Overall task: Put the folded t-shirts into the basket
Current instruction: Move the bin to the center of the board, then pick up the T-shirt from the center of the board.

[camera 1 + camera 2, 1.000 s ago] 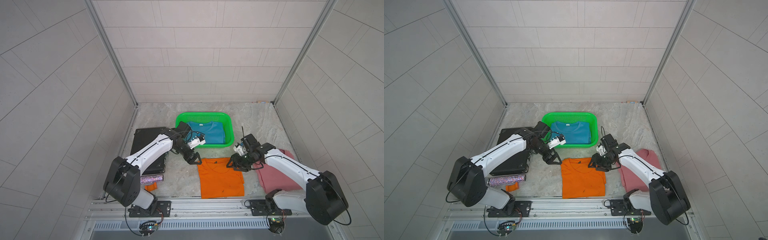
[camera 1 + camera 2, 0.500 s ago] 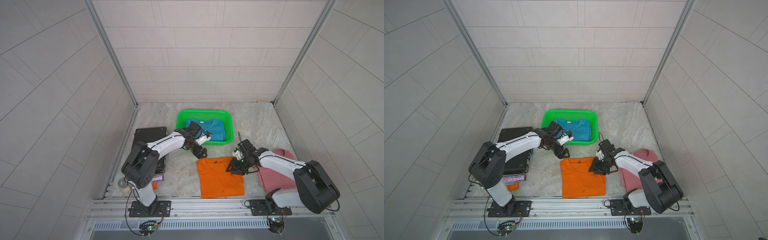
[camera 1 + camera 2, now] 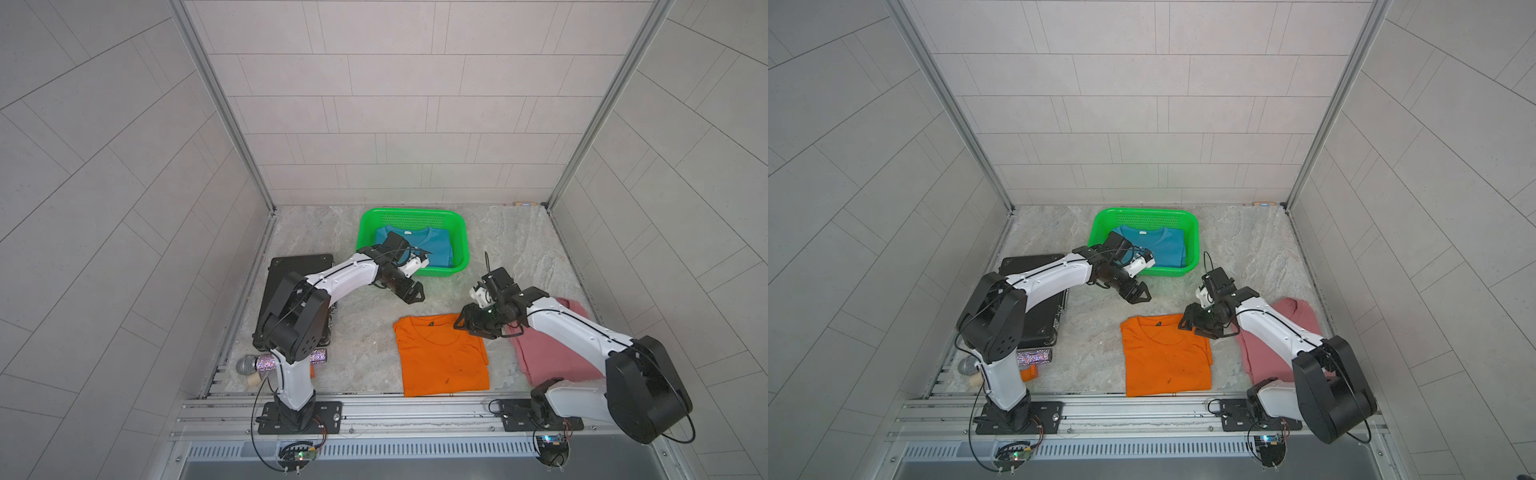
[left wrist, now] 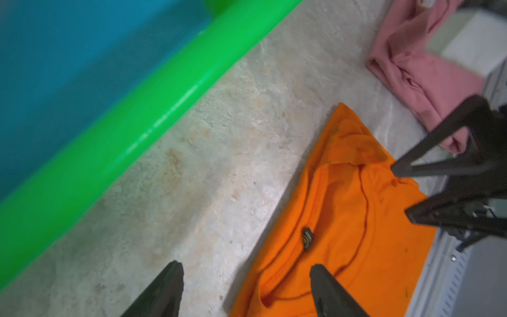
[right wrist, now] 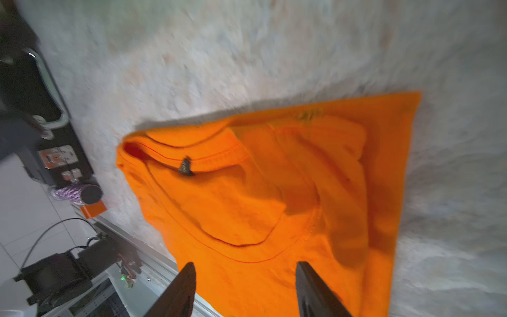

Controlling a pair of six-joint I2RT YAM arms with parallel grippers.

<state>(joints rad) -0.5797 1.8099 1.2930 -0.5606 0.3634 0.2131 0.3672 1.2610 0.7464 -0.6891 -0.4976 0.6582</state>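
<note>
In left wrist view, basket (image 4: 137, 115), pink tee (image 4: 411, 68)

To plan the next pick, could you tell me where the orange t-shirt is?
In both top views the orange t-shirt lies flat by the front rail, left of the pink t-shirt and in front of the green basket.

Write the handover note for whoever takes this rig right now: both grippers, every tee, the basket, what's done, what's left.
Left gripper: open, empty, above the table between the basket and the orange tee.
Right gripper: open, empty, over the orange tee's collar-end corner, on the pink tee's side.
Done: blue tee lies in the basket.
Left: orange tee, flat on the table; pink tee beside it, partly under the right arm. Both go into the basket.
</note>
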